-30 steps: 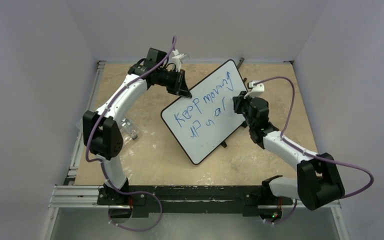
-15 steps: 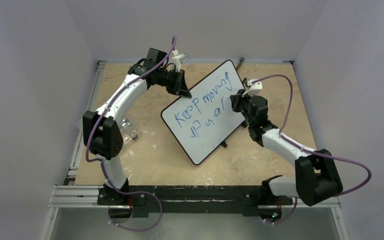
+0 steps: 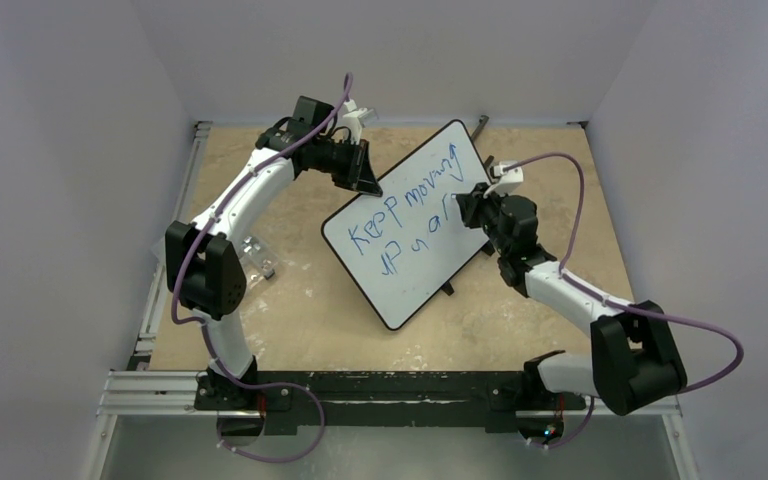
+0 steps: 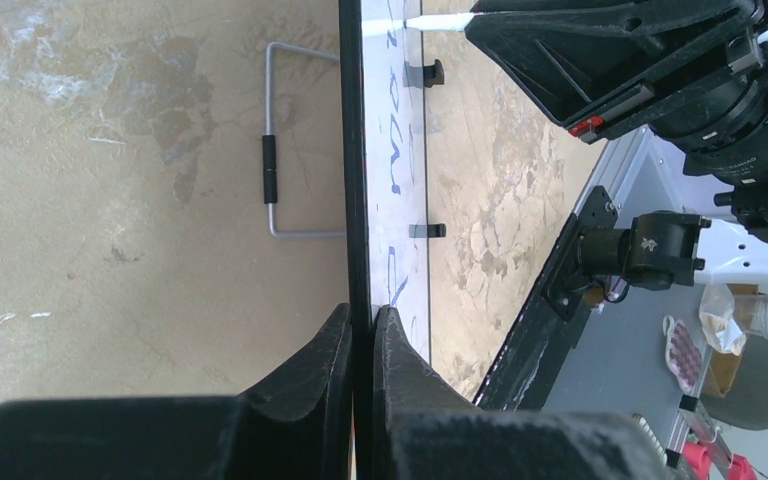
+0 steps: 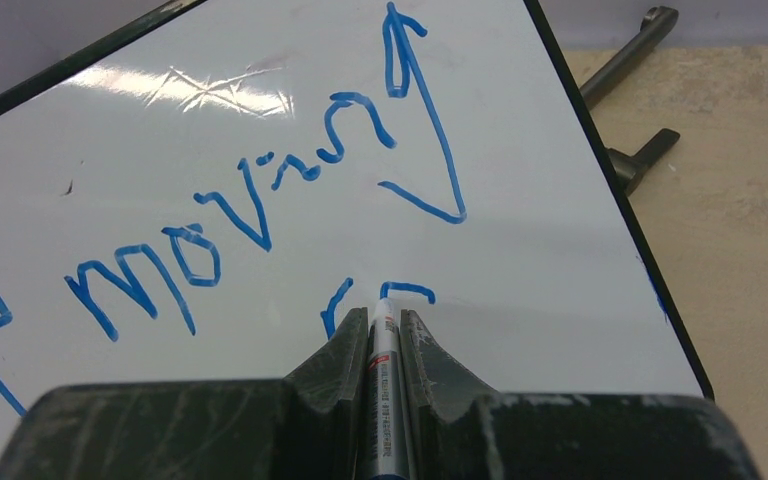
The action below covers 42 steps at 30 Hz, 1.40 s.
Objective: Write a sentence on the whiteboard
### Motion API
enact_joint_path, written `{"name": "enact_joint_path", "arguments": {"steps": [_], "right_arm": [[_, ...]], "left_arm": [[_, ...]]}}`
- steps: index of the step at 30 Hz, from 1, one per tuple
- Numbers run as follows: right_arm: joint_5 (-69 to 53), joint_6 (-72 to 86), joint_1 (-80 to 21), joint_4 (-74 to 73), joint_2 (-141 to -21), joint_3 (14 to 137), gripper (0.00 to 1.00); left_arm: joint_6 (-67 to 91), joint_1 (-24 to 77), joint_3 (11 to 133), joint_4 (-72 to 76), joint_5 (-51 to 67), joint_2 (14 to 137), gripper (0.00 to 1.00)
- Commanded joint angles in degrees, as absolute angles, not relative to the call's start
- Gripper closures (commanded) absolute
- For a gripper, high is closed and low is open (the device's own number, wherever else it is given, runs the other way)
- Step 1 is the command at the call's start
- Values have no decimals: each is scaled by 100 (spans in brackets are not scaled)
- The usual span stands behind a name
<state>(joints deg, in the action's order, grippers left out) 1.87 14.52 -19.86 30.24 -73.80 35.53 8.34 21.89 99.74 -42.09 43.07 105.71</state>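
Marker [image 5: 384, 372] farther left across whiteboard [image 5: 530, 250]

Right wrist view: the sentence [image 5: 260, 210] runs off the left edge, so only a "p" and "moving" show of its first line. The right gripper [image 5: 381, 318] covers the second line but for two short strokes, and of the marker [image 5: 385, 355] only the tip and a strip of barrel show between the fingers. Left wrist view: the whiteboard [image 4: 400, 190] is seen nearly edge-on, its writing too foreshortened to read, and its near rim shows as a black band running down between the left gripper's fingers.
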Motion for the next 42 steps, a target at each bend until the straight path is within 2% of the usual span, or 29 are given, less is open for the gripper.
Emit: {"name": "enact_joint_path", "arguments": {"steps": [1, 25, 42], "right_arm": [[-35, 1554, -2013, 3045, -7241, 3337, 100], [545, 1567, -2010, 2672, -7424, 3630, 100], [399, 1512, -2013, 2614, -7834, 4421, 100]], "left_arm": [[281, 2285, 9980, -4066, 4236, 10318, 100], [272, 2294, 9938, -4080, 4244, 10231, 100], [254, 2303, 9932, -4096, 4218, 10221, 100]]}}
